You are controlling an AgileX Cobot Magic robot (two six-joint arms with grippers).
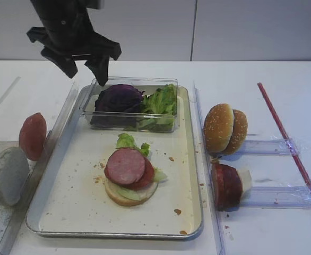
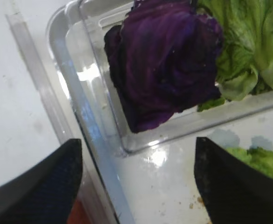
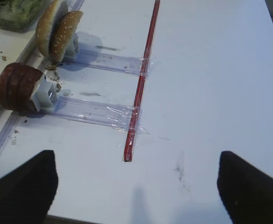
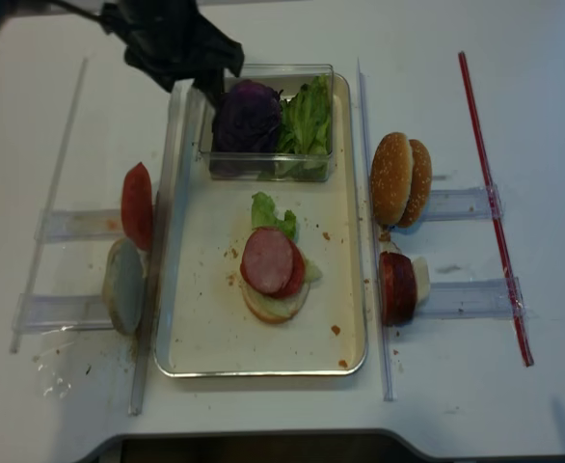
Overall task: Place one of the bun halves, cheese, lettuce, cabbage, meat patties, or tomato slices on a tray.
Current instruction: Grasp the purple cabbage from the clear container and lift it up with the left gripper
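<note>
The metal tray [image 1: 113, 232] holds a stack: a bun half [image 1: 129, 194], lettuce [image 1: 128, 141], a tomato slice [image 1: 147, 175] and a pink meat slice [image 1: 125, 164] on top. The purple cabbage [image 2: 164, 60] lies beside more lettuce [image 2: 253, 42] in a clear box [image 1: 137, 126] at the tray's far end. My left gripper [image 1: 86, 71] hangs open and empty above the box's left end, with the cabbage just ahead of its fingers [image 2: 43, 186]. My right gripper [image 3: 136, 186] is open over bare table. Two sesame bun halves [image 1: 225, 129] stand to the right of the tray.
A dark meat patty [image 1: 227, 186] with a white piece stands in a clear holder right of the tray. A red slice [image 1: 32, 135] and a pale round piece [image 1: 8, 175] stand at the left. Clear rails [image 1: 203, 138] flank the tray. A red strip [image 1: 288, 141] lies far right.
</note>
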